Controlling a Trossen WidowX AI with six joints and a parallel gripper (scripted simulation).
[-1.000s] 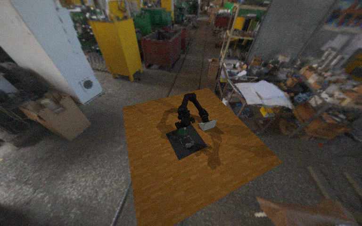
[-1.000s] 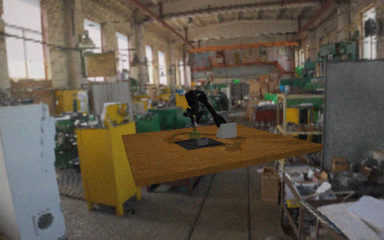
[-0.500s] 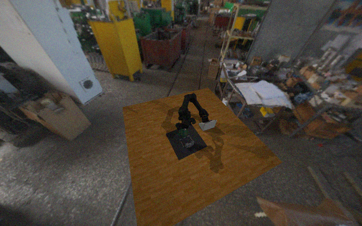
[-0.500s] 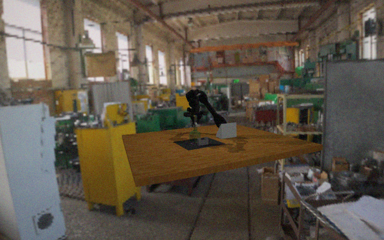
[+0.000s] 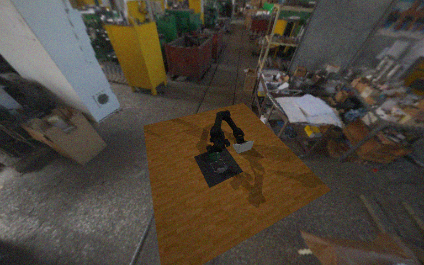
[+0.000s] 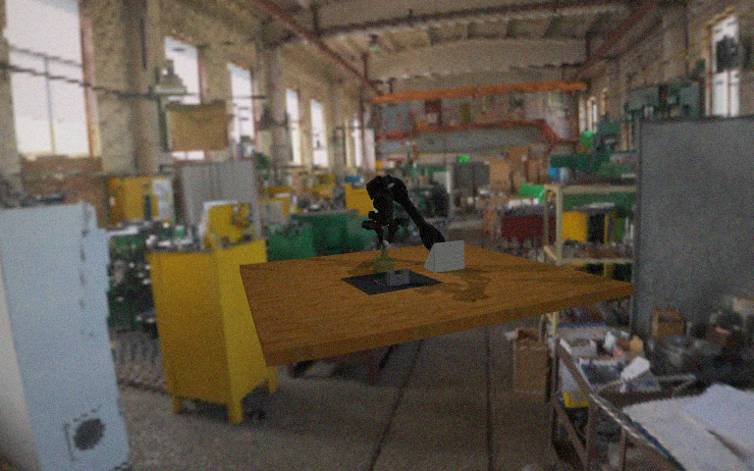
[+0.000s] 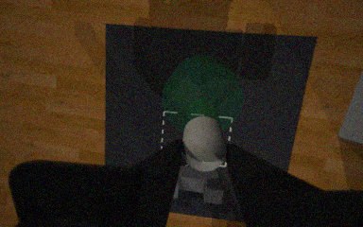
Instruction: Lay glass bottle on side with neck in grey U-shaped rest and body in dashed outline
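Wrist view: the claw (image 7: pixel 203 148) hides part of the dashed outline (image 7: pixel 164 130); the grey block (image 7: pixel 354 115) is cut off by the right edge; top view: grey U-shaped rest (image 5: pixel 222 169) too small for its notch to be told; background machinery blurred
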